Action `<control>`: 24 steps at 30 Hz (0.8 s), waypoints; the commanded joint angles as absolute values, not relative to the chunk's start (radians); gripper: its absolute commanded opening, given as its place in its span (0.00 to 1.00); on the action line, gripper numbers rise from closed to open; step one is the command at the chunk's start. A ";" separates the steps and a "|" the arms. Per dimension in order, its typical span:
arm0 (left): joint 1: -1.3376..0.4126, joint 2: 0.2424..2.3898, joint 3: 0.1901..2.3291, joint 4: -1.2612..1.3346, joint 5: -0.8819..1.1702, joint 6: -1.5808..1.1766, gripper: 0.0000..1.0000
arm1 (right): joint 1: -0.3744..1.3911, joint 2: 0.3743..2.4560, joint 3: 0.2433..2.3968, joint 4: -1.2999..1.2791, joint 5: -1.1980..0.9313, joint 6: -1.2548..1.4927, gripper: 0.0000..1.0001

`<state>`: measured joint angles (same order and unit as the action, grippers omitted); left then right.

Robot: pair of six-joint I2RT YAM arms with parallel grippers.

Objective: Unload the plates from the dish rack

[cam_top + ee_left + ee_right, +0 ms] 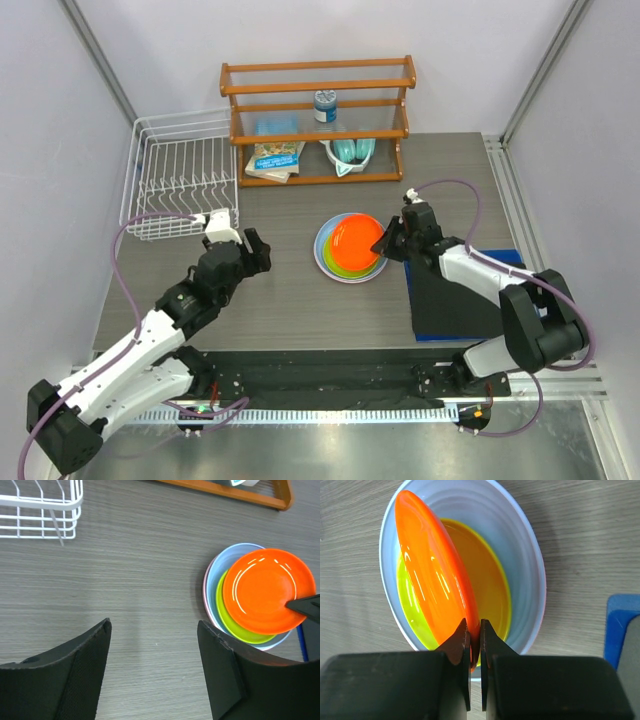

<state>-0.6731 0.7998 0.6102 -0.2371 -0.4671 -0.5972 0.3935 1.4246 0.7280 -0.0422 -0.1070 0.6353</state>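
A grey wood-grain tabletop [300, 300] is filling the scene, with pale walls closing it in. Nearest, the left tool [154, 626] is hovering just in front of the dish rack's [185, 175] right corner, its jaws standing wide apart and carrying nothing. Farther right of the dish rack, well apart from it, the right tool [474, 630] is pinching the orange plate [435, 580] by the rim on the side facing away from the rack, jaws closed on that edge. The plate is leaning up at a tilt over the stack. Below it the lime green plate [235, 630] is lying inside the light blue plate [235, 555], with a sliver of the pink plate [206, 595] peeking out underneath. No plate is standing in the dish rack. Beyond it to the right, a wooden shelf [318, 88] is backing onto the wall.

The plates are looking thin, stiff and glossy, so probably light and hard to break but slippery. The rim is likely the only hold, and a narrow pinch there may be letting the plate swing.
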 commanded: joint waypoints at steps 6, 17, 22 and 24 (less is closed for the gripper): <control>-0.670 0.785 0.614 -0.249 -0.563 -0.580 0.93 | 0.391 1.456 0.781 0.037 -0.167 0.635 0.55; -0.672 0.813 0.630 -0.279 -0.657 -0.598 0.99 | 0.393 1.245 0.770 -0.144 -0.016 0.522 0.87; -0.670 0.859 0.678 -0.317 -0.705 -0.603 0.99 | 0.394 1.118 0.739 -0.173 0.141 0.499 0.90; -0.672 0.888 0.710 -0.331 -0.732 -0.592 1.00 | 0.393 1.082 0.718 -0.176 0.243 0.486 0.93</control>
